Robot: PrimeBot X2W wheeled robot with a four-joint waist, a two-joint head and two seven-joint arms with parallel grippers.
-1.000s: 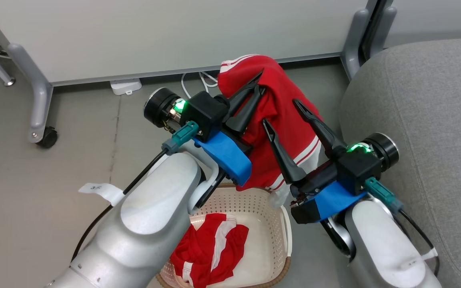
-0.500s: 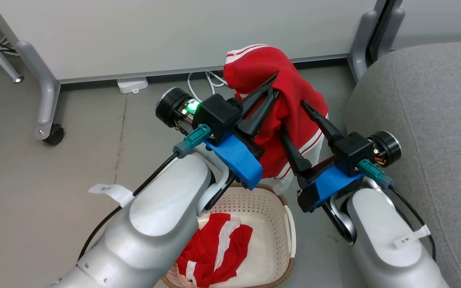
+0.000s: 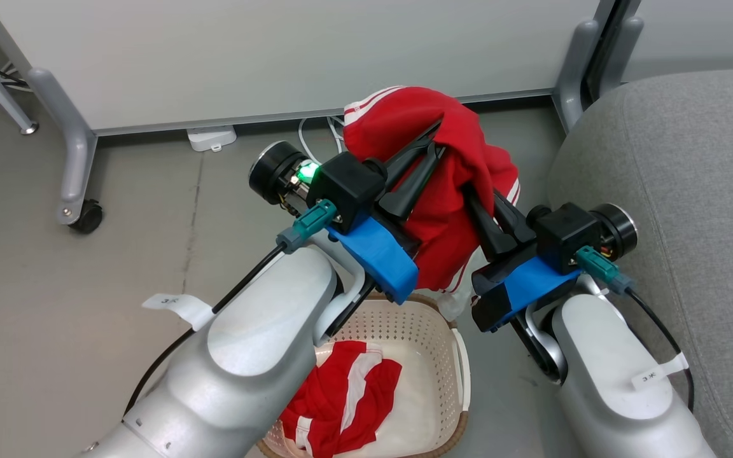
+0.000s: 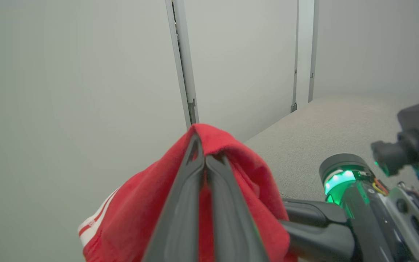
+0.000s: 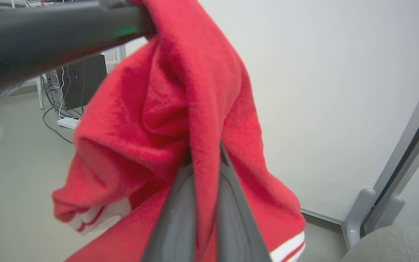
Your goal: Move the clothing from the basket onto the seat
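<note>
Right end effector (image 3: 473, 194) newly tight on red garment (image 3: 404, 117), left end effector (image 3: 435, 133) already so; long axis downward.

The left forearm (image 3: 258, 337) hides part of the basket (image 3: 404, 321), cut off below.

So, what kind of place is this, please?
Probably an office or lab: a wheeled partition panel, a power strip on the grey floor, and a dark computer tower.

Red garment (image 3: 404, 117) aloft above basket (image 3: 404, 318)
</note>
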